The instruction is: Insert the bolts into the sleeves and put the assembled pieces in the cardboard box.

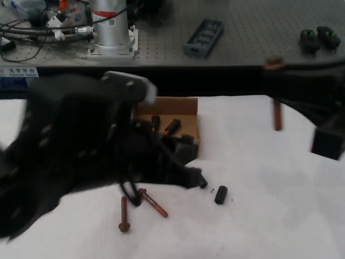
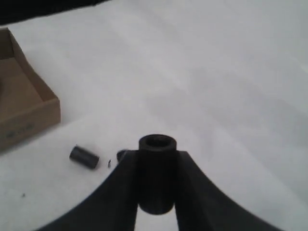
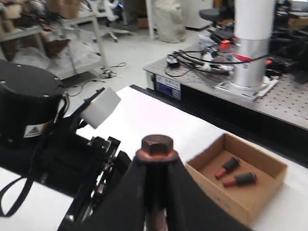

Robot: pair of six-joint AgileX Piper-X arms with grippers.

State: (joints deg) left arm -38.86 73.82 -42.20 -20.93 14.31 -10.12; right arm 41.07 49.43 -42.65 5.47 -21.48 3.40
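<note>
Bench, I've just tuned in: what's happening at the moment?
The left arm's jaws are shut on a black sleeve. The right arm's jaws grip a copper bolt, held up off the bench. Two assembled pieces lie in the cardboard box. Two loose bolts and two loose sleeves lie on the white cloth.
</note>
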